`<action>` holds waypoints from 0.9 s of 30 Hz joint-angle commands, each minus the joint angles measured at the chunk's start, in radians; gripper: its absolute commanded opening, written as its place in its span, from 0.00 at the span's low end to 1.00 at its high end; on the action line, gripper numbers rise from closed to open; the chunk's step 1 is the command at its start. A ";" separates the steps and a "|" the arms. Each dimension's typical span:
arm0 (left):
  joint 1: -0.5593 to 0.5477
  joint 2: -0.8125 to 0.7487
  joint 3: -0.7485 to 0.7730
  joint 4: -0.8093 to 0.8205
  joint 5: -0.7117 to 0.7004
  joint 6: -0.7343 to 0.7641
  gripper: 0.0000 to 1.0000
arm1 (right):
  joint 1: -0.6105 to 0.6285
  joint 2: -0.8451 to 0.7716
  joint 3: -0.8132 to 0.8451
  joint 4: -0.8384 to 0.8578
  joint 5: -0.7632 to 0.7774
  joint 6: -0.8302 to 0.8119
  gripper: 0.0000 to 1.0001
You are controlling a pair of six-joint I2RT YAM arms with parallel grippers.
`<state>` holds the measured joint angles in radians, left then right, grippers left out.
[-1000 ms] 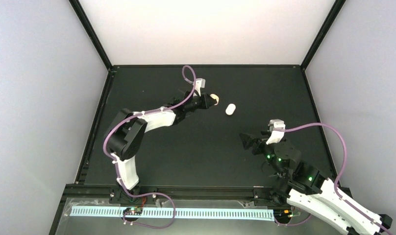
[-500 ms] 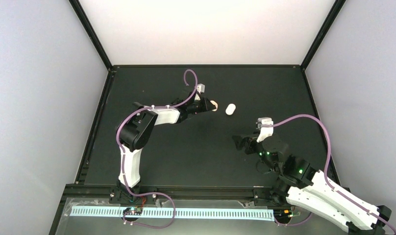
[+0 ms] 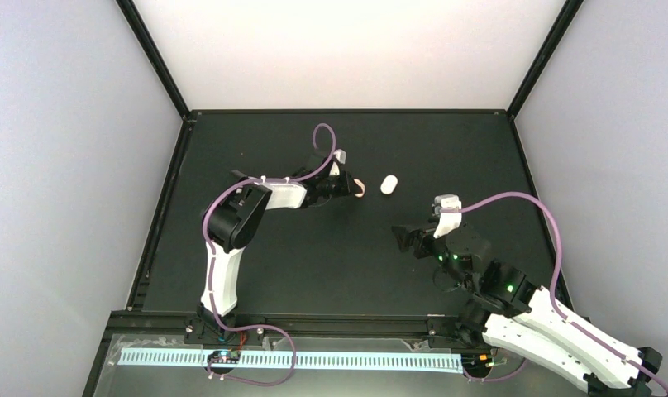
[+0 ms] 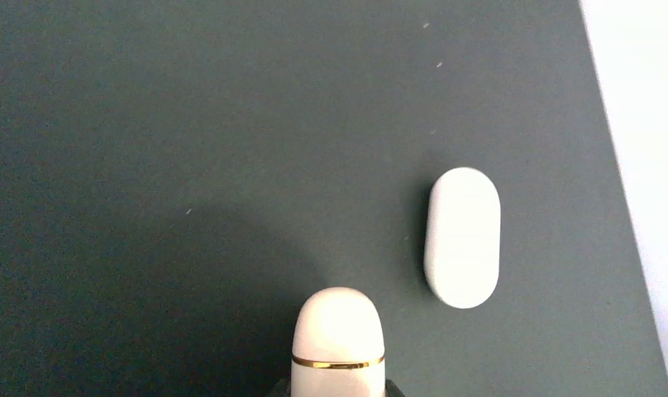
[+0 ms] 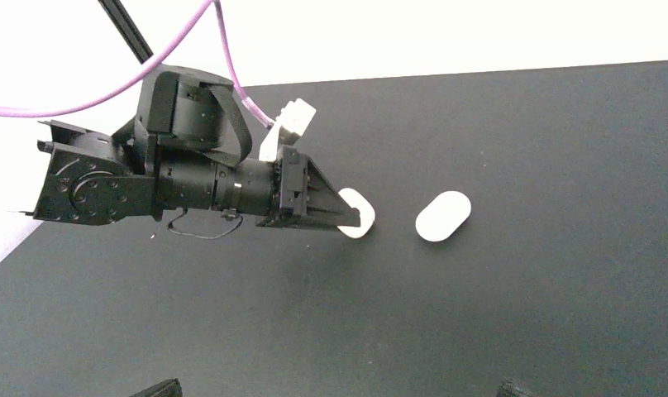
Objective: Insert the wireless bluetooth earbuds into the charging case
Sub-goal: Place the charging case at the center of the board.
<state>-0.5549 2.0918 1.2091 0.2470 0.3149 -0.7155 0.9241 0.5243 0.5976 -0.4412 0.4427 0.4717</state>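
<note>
Cream case, top view: the case point(image 3: 360, 187) sits in the tip of the left gripper point(image 3: 350, 186), clamped tight, at the far middle of the black table point(image 3: 314, 273). It points right, toward a white capsule point(image 3: 388, 184) just beside it, not touching.
Right gripper, top view: the right gripper point(image 3: 407, 240) hangs over the near right of the table, well apart from both, jaws spread wide, nothing in them.
Step, top view: judged early. The case is in hand, and no earbuds show anywhere.
Case, left wrist: the rounded end of the case point(image 4: 339, 339) juts forward out of the jaws. Its long axis runs straight away from the camera, and a gold band crosses it. The lid looks closed.
Capsule, left wrist: the capsule point(image 4: 462, 237) lies flat, ahead and to the right. Its long axis is roughly parallel to the case's, with bare table between them.
Case, right wrist: the case point(image 5: 357, 218) pokes rightward from the left gripper's nose, low over the table. Touching or not, cannot tell.
Capsule, right wrist: the long axis of the capsule point(image 5: 443, 217) tilts up to the right.
Right fingertips, right wrist: one fingertip point(image 5: 161, 387) shows at each bottom corner, far apart, nothing between them.
Next move: likely needs the lid opened and the earbuds found. The case is held by one end and may twist, so the free gripper should come in gently.
</note>
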 commanded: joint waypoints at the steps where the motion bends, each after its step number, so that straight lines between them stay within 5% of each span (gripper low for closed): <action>1: 0.003 0.030 0.041 -0.062 0.006 -0.013 0.02 | -0.005 0.001 0.038 0.011 0.015 -0.030 1.00; 12: 0.003 0.045 0.034 -0.127 -0.018 -0.001 0.16 | -0.004 0.002 0.054 -0.012 0.052 -0.044 1.00; 27: 0.003 -0.009 0.000 -0.137 -0.045 0.025 0.58 | -0.004 -0.007 0.074 -0.040 0.098 -0.049 1.00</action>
<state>-0.5568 2.0964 1.2354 0.1909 0.3161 -0.7086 0.9241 0.5285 0.6376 -0.4675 0.4957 0.4381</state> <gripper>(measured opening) 0.536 0.999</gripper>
